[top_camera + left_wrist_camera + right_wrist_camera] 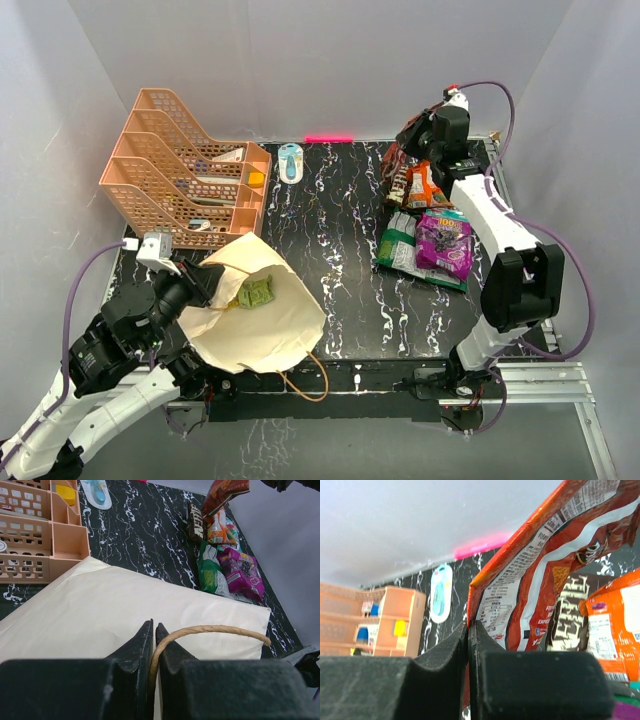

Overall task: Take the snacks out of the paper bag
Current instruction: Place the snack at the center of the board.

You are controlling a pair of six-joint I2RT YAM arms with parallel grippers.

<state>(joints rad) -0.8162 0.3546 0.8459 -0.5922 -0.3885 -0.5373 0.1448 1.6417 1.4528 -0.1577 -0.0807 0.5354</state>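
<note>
Currently: left hand (154,628) is pinched tight on a cord handle (210,629) of the paper bag (262,325), jaws nearly touching with the cord between them. The bag lies at the near-left of the table (340,250), mouth toward the left arm, just beside the peach tray rack (170,170). A 2nd cord handle (305,385) loops off the bag's near edge. Top view shows small yellow-green packets (255,293) inside the mouth. Count unclear, and anything deeper is hidden by the paper.

Right hand (469,628) is clamped on the edge of the orange-red chip bag (535,575), which hangs from it over the far-right of the table. Can't tell if the bag's bottom touches down, and its top is cut off in the wrist view. From the top view the fingers point left out from the wrist.

Beside it lie a dark brown packet (570,612) and an orange packet (615,625), both partly covered. Nearer, the purple pouch (445,243) overlaps a green packet (398,245). More green shows underneath, can't tell whether 1 packet or 2. Blue-and-white object (290,162) lies at the far edge, apart from the snacks.
</note>
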